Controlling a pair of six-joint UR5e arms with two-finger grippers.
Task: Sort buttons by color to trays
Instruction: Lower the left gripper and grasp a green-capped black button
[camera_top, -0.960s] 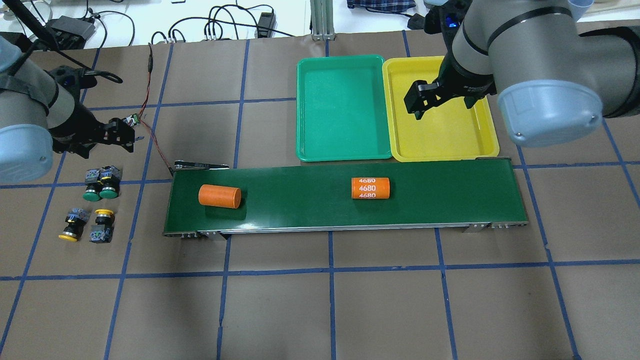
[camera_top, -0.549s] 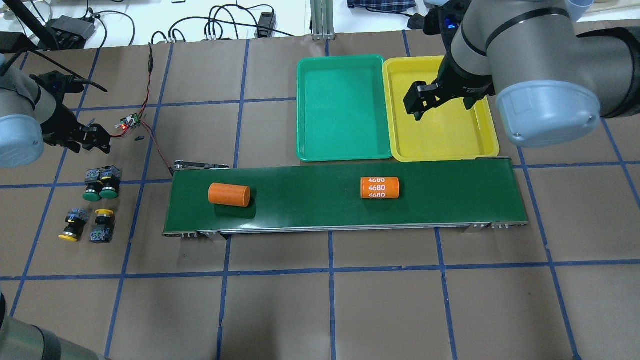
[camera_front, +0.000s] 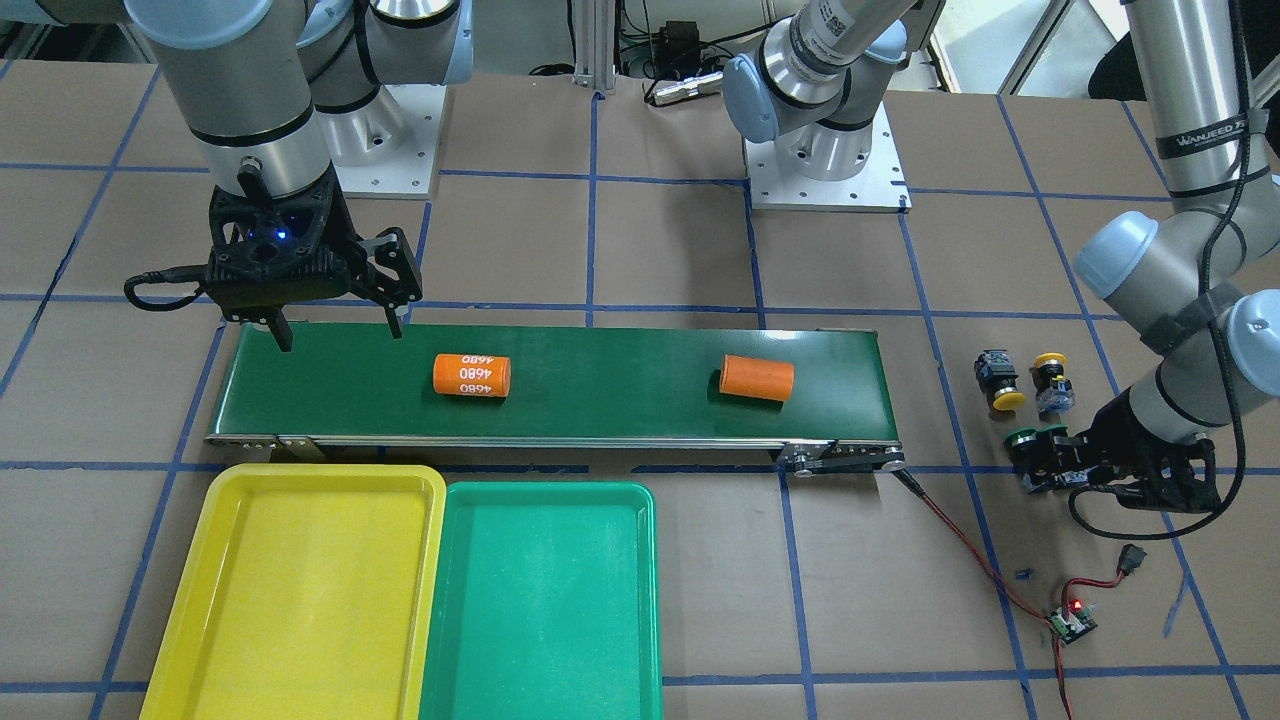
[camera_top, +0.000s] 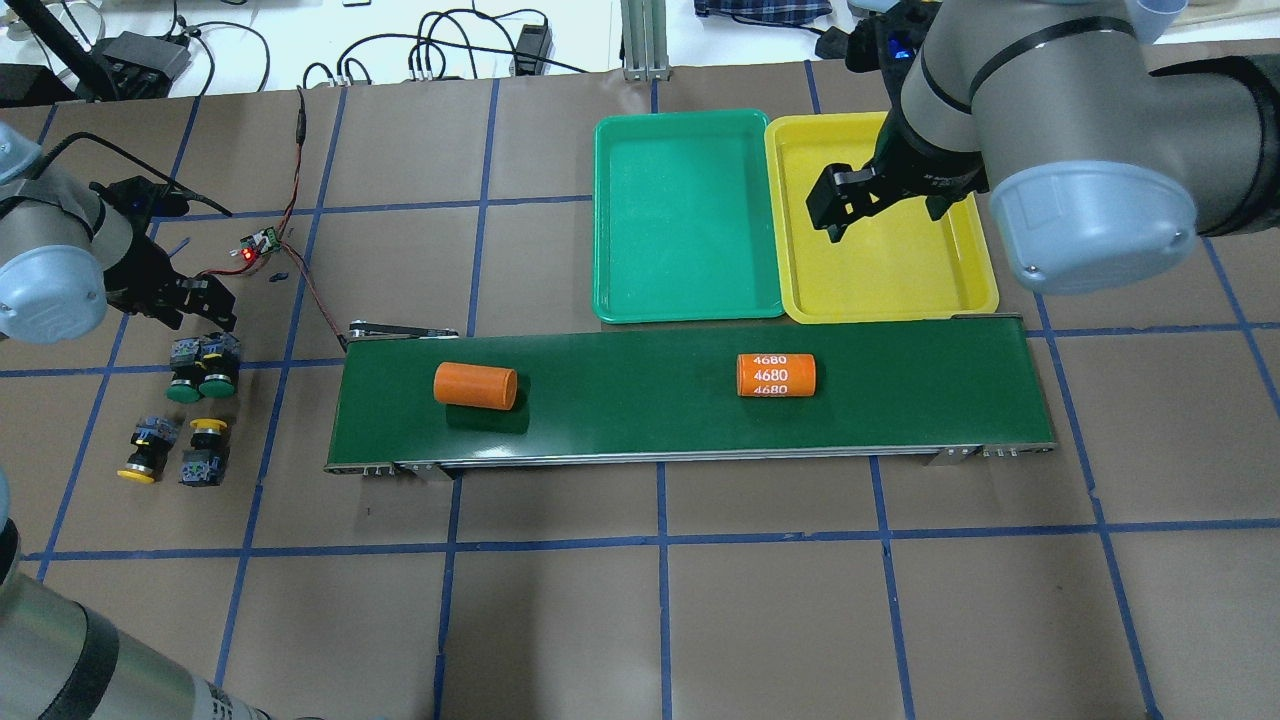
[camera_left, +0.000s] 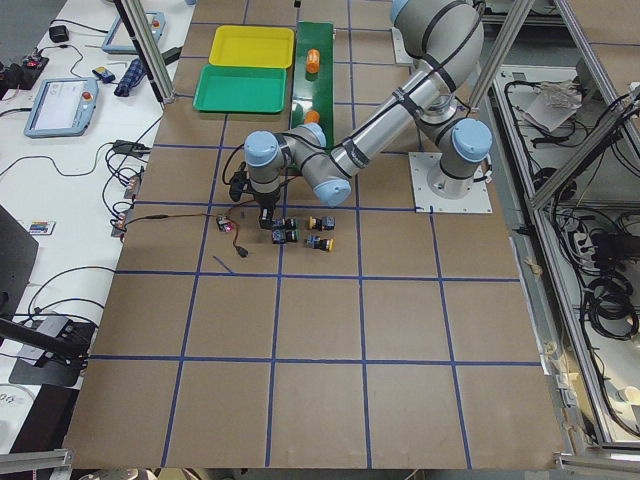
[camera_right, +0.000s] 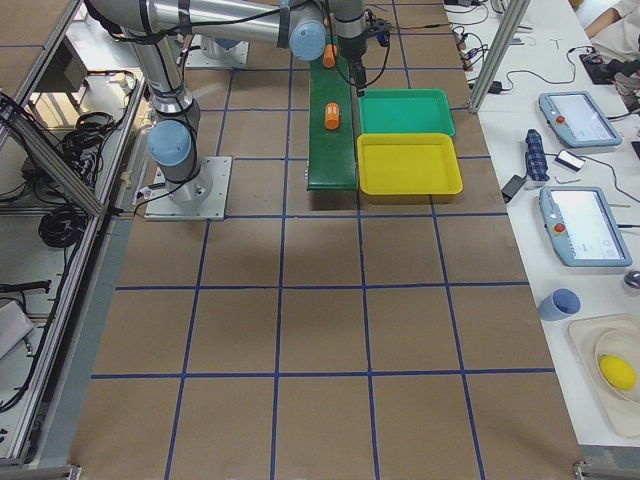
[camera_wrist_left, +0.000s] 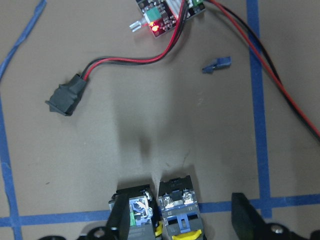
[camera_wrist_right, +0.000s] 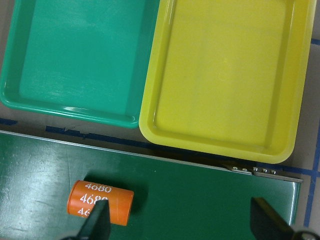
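Left pincer (camera_wrist_left: 181, 220) gapes above two green-capped buttons (camera_top: 205, 370) — likely light, rigid, slick-capped; best clamped across the blocky body. Right pincer (camera_front: 340, 335) spread, empty.

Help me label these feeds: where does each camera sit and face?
Front-facing: across the table, facing the robot; right arm at view's left, left arm at right.
Overhead: behind the robot, looking forward and down; both arms.
Exterior left: table's left end; left arm nearest.
Exterior right: opposite end; right arm nearest.
Left wrist: down on two buttons; own fingertips.
Right wrist: down on yellow tray, green tray; own fingertips.
Shared: front-facing and overhead both show the conveyor belt.
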